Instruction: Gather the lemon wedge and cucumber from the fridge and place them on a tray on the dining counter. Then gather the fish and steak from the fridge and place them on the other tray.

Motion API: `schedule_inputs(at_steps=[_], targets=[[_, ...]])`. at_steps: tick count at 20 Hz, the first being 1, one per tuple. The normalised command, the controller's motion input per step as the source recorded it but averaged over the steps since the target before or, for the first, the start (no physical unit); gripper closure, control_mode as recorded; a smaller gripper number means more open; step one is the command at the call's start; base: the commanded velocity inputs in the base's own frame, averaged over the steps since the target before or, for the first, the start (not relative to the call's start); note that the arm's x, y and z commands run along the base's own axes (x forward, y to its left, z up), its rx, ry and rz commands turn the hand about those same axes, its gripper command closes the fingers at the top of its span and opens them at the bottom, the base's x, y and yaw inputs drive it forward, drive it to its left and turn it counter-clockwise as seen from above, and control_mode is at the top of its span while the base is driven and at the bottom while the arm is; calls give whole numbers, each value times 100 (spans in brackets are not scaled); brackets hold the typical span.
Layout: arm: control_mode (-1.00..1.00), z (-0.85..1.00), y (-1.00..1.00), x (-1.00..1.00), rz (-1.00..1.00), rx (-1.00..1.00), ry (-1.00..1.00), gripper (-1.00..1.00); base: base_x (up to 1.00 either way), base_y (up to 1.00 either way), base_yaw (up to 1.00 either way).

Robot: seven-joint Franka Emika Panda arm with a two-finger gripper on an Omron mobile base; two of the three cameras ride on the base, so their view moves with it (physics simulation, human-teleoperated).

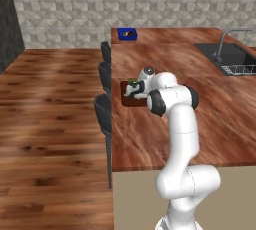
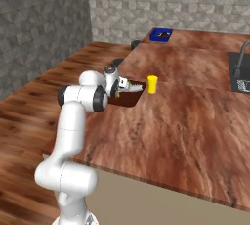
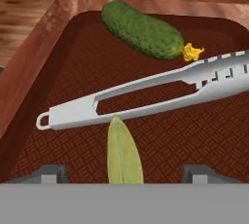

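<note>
Hand view looks straight down into the tray (image 3: 53,101), a flat dark brown board with a woven texture, where the cucumber (image 3: 142,30) lies near the far edge, a stubby dark green oval with a small yellow flower stub at one end. Just below the gripper (image 3: 125,172) rests the lemon wedge (image 3: 124,152), seen as a pale yellow-green sliver pointing away from the camera; the two dark fingertips stand spread wide on either side of it, not touching it. Grey tongs (image 3: 146,96) lie across the tray between wedge and cucumber. Judging from this, the wedge is set down and the first half of the task looks complete. The next move calls for lifting clear of the tray without nudging the wedge, with the fish and steak already in the other tray (image 1: 127,34) far along the dining counter (image 1: 150,139).
</note>
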Motion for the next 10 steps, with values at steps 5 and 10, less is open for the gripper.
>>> schedule_inputs(at_steps=[5,10], targets=[[-100,78,0,-10,0,0,4,-100,0,0,0],[-100,83,0,-40,0,0,3,-100,0,0,0]])
